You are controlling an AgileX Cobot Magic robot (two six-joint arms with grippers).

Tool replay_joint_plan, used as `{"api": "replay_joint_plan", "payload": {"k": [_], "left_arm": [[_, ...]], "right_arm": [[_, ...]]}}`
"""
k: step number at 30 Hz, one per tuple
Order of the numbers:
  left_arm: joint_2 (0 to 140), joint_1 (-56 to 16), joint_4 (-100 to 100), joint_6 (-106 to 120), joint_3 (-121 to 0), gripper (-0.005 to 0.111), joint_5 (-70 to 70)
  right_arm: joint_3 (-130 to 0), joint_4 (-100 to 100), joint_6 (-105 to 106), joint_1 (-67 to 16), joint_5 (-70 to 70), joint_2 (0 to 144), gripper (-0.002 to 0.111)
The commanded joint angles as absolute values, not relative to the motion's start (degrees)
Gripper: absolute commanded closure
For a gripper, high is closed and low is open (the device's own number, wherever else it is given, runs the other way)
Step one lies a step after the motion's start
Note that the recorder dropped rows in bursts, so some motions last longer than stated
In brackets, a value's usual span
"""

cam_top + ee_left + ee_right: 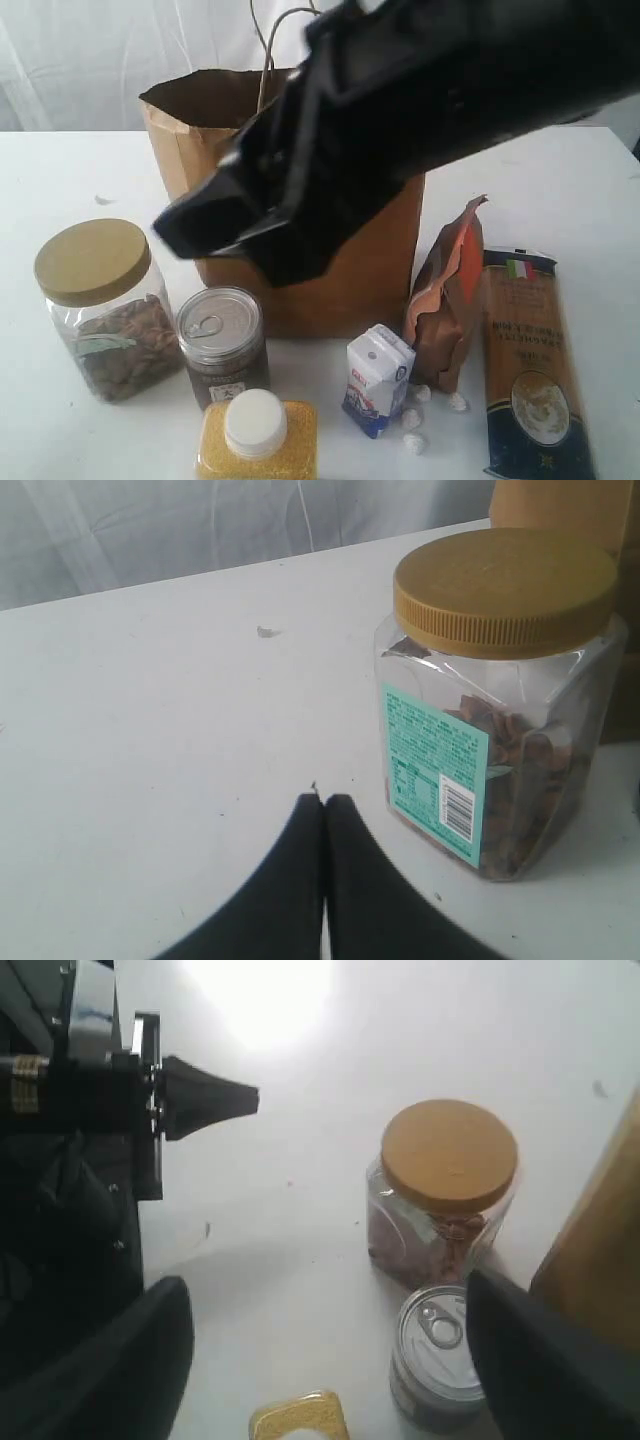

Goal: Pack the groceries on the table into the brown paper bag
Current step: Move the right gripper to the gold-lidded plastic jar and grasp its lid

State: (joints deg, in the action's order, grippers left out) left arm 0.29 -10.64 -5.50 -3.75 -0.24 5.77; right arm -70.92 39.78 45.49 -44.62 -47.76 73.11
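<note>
The brown paper bag (pixel 360 285) stands open at the back of the white table (pixel 60 170). In front of it stand the gold-lidded jar (pixel 100 310), pull-tab can (pixel 222 345), yellow bottle (pixel 258 440), small carton (pixel 378 380), brown-orange pouch (pixel 448 300) and the flat spaghetti pack (pixel 530 370). My right gripper (pixel 320 1360) hangs open and empty in the air, with the can (pixel 437 1355), jar (pixel 447 1185) and bottle (pixel 298 1420) below it. My left gripper (pixel 324 805) is shut on nothing, low over the table beside the jar (pixel 500 700).
Four small white lumps (pixel 415 430) lie between the carton and the pouch. The right arm (pixel 420 110) crosses in front of the bag's mouth in the exterior view. A white curtain (pixel 90 50) hangs behind the table. The left arm (pixel 80 1140) stands left of the jar.
</note>
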Motion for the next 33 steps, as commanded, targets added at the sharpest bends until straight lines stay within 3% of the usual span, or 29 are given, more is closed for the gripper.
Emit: {"api": "replay_joint_plan", "payload": {"k": [1, 5, 15, 24, 33], "left_arm": [[0.00, -10.46, -5.47, -3.82, 0.00, 0.107, 5.60], [0.00, -10.46, -5.47, -3.82, 0.00, 0.107, 5.60], [0.00, -10.46, -5.47, -3.82, 0.00, 0.107, 5.60], [0.00, -10.46, -5.47, -3.82, 0.00, 0.107, 5.60], [0.00, -10.46, -5.47, -3.82, 0.00, 0.107, 5.60]], "right_arm": [[-77.39, 26.26, 34.97, -52.32, -47.55, 81.62, 0.033], [-83.38, 19.53, 26.43, -56.02, -47.52, 88.20, 0.023], [-99.36, 15.76, 12.49, -56.53, -50.34, 102.13, 0.021], [-109.93, 7.51, 10.02, -56.58, -57.84, 112.76, 0.007], [-120.68, 5.42, 3.75, -56.58, -61.15, 120.22, 0.007]]}}
